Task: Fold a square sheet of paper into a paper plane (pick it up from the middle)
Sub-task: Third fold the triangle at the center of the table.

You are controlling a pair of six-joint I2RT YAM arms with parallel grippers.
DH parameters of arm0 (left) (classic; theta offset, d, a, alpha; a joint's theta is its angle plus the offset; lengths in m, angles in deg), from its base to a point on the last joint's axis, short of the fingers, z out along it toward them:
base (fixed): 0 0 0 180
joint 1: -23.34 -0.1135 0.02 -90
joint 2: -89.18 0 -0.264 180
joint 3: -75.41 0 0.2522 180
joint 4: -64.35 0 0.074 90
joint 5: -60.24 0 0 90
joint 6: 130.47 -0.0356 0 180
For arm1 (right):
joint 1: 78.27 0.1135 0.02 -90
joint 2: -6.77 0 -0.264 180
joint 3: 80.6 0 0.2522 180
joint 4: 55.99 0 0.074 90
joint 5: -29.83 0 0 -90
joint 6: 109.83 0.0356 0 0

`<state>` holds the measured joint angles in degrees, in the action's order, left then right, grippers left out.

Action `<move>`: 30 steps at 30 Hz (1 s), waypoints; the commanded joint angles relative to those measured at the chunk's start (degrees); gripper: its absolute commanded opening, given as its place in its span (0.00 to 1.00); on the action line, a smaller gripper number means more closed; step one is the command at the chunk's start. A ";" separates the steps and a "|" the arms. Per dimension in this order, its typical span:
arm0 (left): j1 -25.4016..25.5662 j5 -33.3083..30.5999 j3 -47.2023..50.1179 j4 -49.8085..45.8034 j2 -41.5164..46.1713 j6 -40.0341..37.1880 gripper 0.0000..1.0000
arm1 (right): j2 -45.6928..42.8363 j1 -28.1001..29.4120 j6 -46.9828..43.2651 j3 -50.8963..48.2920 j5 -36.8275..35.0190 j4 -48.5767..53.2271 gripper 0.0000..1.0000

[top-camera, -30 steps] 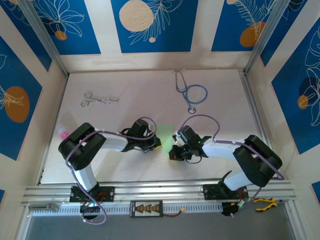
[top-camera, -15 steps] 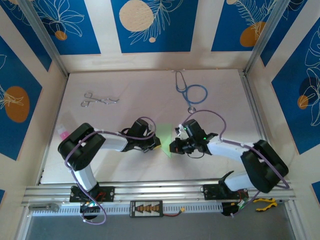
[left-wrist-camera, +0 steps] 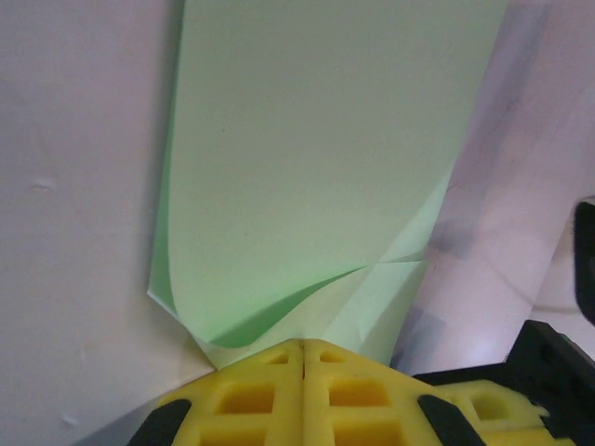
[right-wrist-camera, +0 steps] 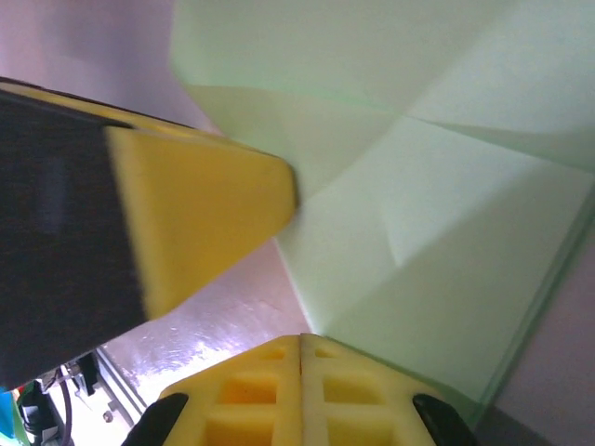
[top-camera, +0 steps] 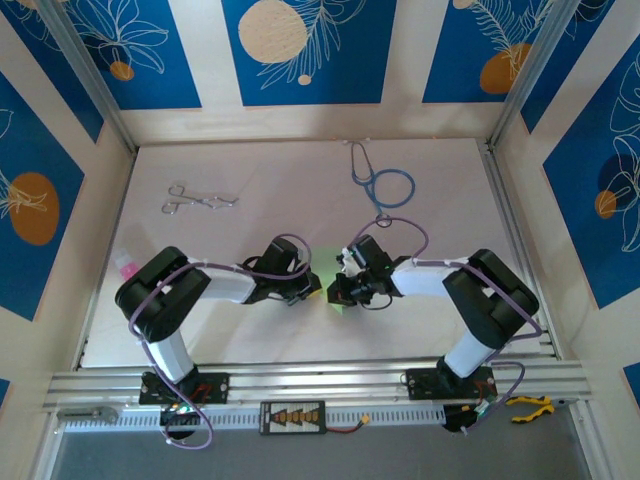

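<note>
Paper sheet (top-camera: pixel 330 262), pale green and part-folded, lies on the table (top-camera: pixel 250 180) about midway along its near edge, between the two arms.

Overhead view. Risk, as I judge it: left fingers (top-camera: pixel 315 290) and right fingers (top-camera: pixel 338 292) sit so near each other over the sheet that a small move could knock them together and shove it askew. Stethoscope (top-camera: pixel 390 188) is well apart, toward the far edge.

Left wrist view. Risk: a loose layer of the paper sheet (left-wrist-camera: pixel 325 139) curls up at its near end and may spring back or crease off line if pressure slips. Left fingers (left-wrist-camera: pixel 303 358) are fully closed, tips at that near end. I cannot tell whether a layer is nipped between them or merely pressed.

Right wrist view. Risk: thin paper under closed tips may drag or tear if either arm slides. Right fingers (right-wrist-camera: pixel 300 351) are closed tight, resting at the edge of the paper sheet (right-wrist-camera: pixel 418 186), away from where diagonal creases cross. Left fingers (right-wrist-camera: pixel 204 195) reach in from the side, tip on the paper close by.
</note>
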<state>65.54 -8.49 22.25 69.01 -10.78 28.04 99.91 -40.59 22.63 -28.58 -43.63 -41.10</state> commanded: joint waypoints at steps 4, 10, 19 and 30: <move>0.26 -1.44 -2.12 -3.91 2.19 -5.04 0.00 | 2.70 -2.27 -3.19 -1.52 0.68 4.73 0.00; 0.78 -0.43 -3.47 -3.50 2.88 -7.53 0.04 | 2.29 -3.03 -4.75 -0.88 2.90 5.30 0.00; 1.17 -1.05 -3.19 -2.54 -2.66 -5.66 0.01 | 3.83 -3.22 -4.75 0.28 3.52 6.08 0.00; -8.13 0.32 -1.03 -5.17 -2.94 -11.23 0.00 | 4.22 -3.26 -4.97 -1.00 2.93 6.63 0.00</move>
<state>60.71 -6.06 20.02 67.70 -12.53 20.44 101.92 -43.81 18.59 -28.23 -38.91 -39.37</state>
